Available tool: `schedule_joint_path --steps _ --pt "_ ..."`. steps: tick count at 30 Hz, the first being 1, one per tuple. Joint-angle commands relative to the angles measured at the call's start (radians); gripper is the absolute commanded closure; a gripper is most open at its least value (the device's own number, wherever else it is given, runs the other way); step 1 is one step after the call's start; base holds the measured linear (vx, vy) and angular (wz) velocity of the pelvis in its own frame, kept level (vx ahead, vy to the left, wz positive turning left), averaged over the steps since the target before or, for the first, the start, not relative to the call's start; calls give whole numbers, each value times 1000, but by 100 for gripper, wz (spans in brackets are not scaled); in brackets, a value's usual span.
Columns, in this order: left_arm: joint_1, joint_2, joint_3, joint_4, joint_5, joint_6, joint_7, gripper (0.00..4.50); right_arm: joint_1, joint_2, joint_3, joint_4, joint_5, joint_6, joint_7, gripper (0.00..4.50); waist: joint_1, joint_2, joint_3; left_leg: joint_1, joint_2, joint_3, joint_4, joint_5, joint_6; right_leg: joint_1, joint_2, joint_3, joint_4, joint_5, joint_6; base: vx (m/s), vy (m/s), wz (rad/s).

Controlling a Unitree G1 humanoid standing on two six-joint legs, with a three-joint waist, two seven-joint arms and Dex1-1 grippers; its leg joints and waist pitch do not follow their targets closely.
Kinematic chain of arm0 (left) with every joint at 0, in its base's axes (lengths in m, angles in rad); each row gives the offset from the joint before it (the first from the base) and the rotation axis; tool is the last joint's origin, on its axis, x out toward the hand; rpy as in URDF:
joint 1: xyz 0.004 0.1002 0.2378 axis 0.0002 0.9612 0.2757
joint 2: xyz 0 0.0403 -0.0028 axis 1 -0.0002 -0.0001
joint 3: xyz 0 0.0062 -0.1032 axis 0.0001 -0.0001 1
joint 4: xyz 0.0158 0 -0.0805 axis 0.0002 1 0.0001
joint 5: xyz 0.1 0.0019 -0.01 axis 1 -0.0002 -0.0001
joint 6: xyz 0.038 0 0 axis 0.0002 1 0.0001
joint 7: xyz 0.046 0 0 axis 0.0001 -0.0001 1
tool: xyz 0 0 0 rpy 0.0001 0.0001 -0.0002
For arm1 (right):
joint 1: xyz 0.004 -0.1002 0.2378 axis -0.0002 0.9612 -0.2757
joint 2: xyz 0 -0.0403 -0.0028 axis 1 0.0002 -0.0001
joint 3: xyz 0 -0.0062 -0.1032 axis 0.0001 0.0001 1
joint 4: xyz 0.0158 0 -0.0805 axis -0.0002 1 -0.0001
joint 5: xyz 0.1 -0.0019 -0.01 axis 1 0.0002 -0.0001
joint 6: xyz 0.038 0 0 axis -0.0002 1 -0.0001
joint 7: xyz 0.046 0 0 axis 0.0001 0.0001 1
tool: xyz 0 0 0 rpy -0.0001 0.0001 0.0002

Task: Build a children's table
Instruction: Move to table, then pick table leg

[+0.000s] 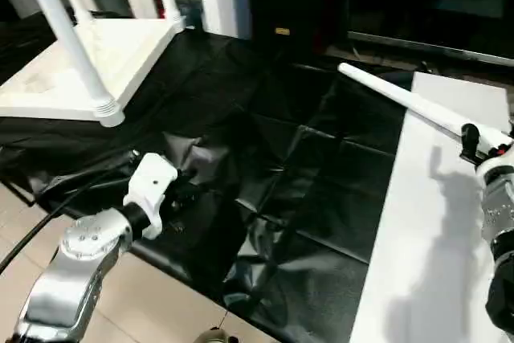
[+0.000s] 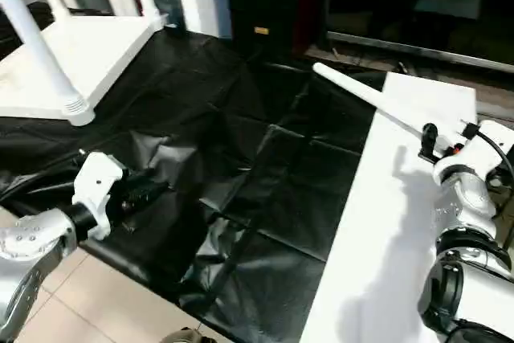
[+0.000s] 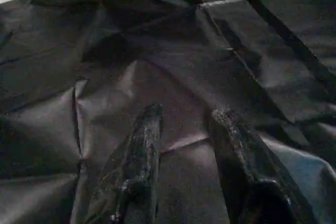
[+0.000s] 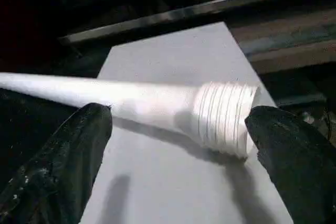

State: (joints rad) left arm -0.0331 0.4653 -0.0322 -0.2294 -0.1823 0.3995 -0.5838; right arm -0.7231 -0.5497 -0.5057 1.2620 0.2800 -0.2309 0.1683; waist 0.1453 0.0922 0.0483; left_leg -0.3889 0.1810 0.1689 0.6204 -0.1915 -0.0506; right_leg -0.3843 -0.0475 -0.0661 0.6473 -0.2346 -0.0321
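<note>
White, tapered and ribbed at its thick end, the table leg point(image 4: 157, 106) lies between my right gripper's point(image 4: 178, 129) wide-spread fingers, while my left gripper point(image 3: 189, 145) hangs part-open, empty.

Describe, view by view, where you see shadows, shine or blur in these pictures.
Left eye view: the right gripper and its leg cast a soft shadow on the white board; the black sheet shines along its creases. Left wrist view: the left gripper fingers look blurred, with pale glare on the sheet. Right wrist view: the leg's ribbed end is sharp, its far end washed out.
</note>
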Motion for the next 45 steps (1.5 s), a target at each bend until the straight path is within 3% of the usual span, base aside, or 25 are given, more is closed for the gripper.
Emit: schedule_joint_path --steps 1,5,12,19,22,24,31,35,37,40,45 --pt "10 17 26 -30 -6 17 0 283 -29 -18 -19 11 12 -15 -3 0 4 -19 -60 13 41 -16 -61 -179 70 30 -89 44 -92 -186 -190 0 0 0" --pt "13 22 25 -35 -8 25 -1 283 -45 -34 -27 33 18 -2 9 0 6 -17 -58 12 41 -17 -63 -191 72 28 -90 43 -94 -200 -183 0 0 0" --pt "14 41 36 -40 -18 40 -13 283 -84 -40 -38 66 38 102 151 0 7 -11 -56 5 41 -19 -63 -192 81 30 -90 39 -93 -199 -195 0 0 0" --pt "18 46 35 -54 -19 55 -14 283 -94 -37 -21 72 18 115 224 0 14 -10 -58 4 44 -19 -60 -166 93 27 -90 40 -91 -172 -205 0 0 0" --pt "29 48 33 -65 -23 58 -8 283 -90 -20 4 68 5 123 332 0 18 -13 -65 -3 43 -19 -54 -120 115 28 -88 38 -79 -91 -220 0 0 0" --pt "36 49 32 -71 -25 59 -6 283 -81 -4 22 62 -3 128 403 0 18 -15 -63 -7 44 -18 -52 -110 137 24 -88 36 -79 -70 -225 0 0 0" --pt "40 47 36 -77 -27 66 -5 283 -39 39 41 30 2 90 536 0 30 -10 -64 -4 51 -18 -52 -110 146 20 -92 38 -80 -88 -223 0 0 0" --pt "32 45 35 -70 -26 65 -3 283 -32 48 16 11 20 22 458 0 34 -7 -63 0 54 -19 -57 -125 129 17 -93 39 -81 -99 -222 0 0 0" --pt "20 27 42 -51 -21 58 21 283 -30 45 12 10 6 -15 339 0 31 1 -55 1 55 -21 -62 -146 111 13 -92 40 -84 -117 -214 0 0 0" --pt "20 22 47 -52 -17 63 35 283 -45 -3 0 34 -19 -27 134 0 27 -2 -47 5 49 -21 -67 -177 80 12 -92 42 -91 -150 -203 0 0 0" --pt "68 41 57 -120 -33 80 17 283 -71 -48 -47 51 12 -35 73 0 21 -6 -36 -8 42 -23 -70 -196 96 16 -93 41 -95 -188 -174 0 0 0"
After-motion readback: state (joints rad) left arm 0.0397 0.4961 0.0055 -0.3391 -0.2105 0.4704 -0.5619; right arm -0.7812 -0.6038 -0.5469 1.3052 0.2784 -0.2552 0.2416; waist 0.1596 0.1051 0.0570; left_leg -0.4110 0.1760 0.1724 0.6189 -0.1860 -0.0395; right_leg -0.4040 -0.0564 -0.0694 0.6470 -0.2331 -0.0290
